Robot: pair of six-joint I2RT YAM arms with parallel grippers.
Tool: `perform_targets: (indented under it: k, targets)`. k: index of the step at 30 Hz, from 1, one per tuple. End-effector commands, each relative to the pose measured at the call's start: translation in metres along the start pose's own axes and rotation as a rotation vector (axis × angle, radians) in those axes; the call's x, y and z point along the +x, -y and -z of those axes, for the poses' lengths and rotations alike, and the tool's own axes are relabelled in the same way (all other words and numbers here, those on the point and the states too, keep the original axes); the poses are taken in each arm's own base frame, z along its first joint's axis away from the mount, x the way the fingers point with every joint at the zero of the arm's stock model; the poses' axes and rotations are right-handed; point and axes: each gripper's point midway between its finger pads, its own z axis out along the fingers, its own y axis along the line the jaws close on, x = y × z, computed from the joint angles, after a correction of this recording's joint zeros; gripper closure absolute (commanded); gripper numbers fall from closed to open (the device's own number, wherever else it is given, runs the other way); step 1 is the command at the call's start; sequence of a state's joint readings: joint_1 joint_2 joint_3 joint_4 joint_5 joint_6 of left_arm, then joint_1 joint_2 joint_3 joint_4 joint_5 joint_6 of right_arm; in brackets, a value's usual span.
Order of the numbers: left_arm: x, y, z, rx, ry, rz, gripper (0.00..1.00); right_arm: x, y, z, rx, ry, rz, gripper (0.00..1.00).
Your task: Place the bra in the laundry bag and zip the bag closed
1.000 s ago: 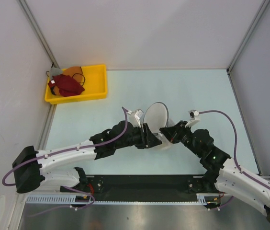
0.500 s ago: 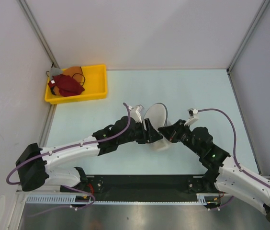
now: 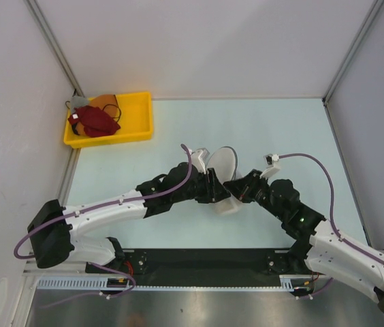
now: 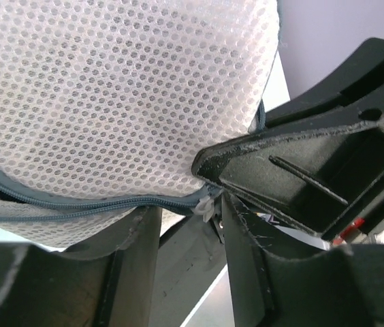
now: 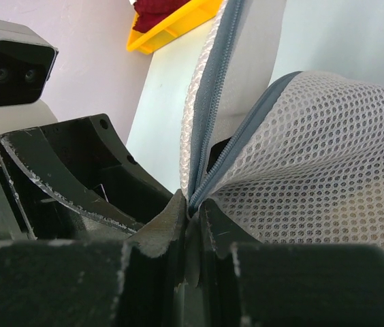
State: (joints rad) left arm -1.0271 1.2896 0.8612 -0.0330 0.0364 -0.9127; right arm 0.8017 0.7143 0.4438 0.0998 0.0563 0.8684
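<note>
At mid-frame from above, the laundry bag [image 3: 222, 163] stands half-open between the arms. The right gripper [image 5: 190, 208] pinches its zip seam, and the left gripper [image 4: 190, 231] gapes around the zip pull [image 4: 205, 206]. Upper left sits the yellow bin [image 3: 144, 117] holding dark red cloth [image 3: 97, 121].

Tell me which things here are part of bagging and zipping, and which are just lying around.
In the job: laundry bag, zip pull, left gripper, right gripper pinching the bag's seam.
Lying about: yellow bin, dark red cloth inside it; whether that is a bra, unclear.
</note>
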Motion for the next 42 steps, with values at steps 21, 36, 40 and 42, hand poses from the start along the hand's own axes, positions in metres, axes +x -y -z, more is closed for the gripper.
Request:
perform_targets:
  k: [21,36,40,42]
  targets:
    - [-0.009,0.006,0.006,0.049,0.015,-0.071,1.00,-0.021,-0.021,0.006,0.021,0.046,0.105,0.99]
    - [-0.019,0.032,0.007,0.188,0.014,-0.026,0.72,-0.006,-0.021,0.001,-0.009,-0.001,0.098,1.00]
    - [-0.018,0.033,0.011,0.199,0.017,-0.020,0.67,-0.006,-0.020,0.000,-0.004,-0.003,0.103,1.00]
    - [-0.019,0.032,0.011,0.197,0.024,-0.015,0.74,-0.005,-0.019,-0.001,-0.004,-0.005,0.101,1.00]
